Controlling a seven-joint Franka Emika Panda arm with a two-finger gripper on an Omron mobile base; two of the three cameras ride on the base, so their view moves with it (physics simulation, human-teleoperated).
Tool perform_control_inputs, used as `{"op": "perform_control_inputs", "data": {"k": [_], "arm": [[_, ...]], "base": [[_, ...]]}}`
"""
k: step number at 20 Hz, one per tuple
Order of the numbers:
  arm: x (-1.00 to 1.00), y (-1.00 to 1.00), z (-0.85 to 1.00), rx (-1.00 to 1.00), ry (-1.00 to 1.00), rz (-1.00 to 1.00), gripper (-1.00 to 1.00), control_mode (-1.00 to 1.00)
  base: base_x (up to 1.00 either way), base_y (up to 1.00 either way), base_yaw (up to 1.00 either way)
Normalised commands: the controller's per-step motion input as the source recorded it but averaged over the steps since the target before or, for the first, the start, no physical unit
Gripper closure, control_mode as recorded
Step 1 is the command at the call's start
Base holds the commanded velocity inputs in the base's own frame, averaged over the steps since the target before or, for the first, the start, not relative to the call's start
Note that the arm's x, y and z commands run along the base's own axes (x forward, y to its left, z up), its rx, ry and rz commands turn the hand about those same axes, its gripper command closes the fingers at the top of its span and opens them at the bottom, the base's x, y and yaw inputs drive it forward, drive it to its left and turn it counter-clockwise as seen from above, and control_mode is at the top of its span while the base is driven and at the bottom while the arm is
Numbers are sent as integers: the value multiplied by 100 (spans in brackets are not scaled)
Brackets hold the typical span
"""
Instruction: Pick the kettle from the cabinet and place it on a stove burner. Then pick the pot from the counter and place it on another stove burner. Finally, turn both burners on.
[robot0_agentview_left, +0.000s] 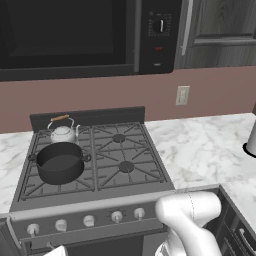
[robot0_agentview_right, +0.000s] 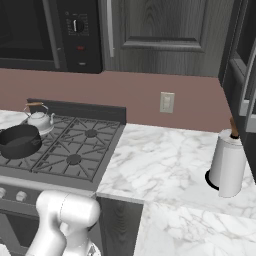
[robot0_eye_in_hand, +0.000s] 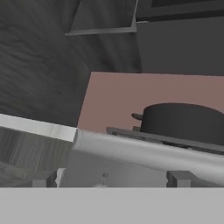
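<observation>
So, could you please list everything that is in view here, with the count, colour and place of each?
kettle: one, silvery-white, rear left burner.
pot: one, dark grey, front left burner, in front of the kettle.
stove burners: four, black, under grid grates; the right two bare.
knobs: five, silver, range front.
counter: white marble, both sides of the range.
microwave: one, black, above the range.
cabinet: dark grey, right of the microwave, shut.
outlet: one, pale, on the pink wall.
paper towel roll: one, white, upright on the counter, far right.
gripper: open, low before the range front.
</observation>
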Motion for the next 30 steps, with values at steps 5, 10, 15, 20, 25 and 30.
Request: {"op": "perform_control_inputs", "data": {"k": [5,10,15,20,25,30], "arm": [[11,0,0,7,1,0,-100,-100],[25,0,0,9,5,0,-100,-100],[35,0,-1,7,9,-2,-100,-100],[29,1,-7,3,7,-3,-100,-100],[6,11,-12,0,3,0,-100,-100],[0,12,-9,2,0,0,-100,-100]], "base": [[0,0,0],[0,0,0],[0,0,0],[0,0,0],[0,0,0],[0,0,0]]}}
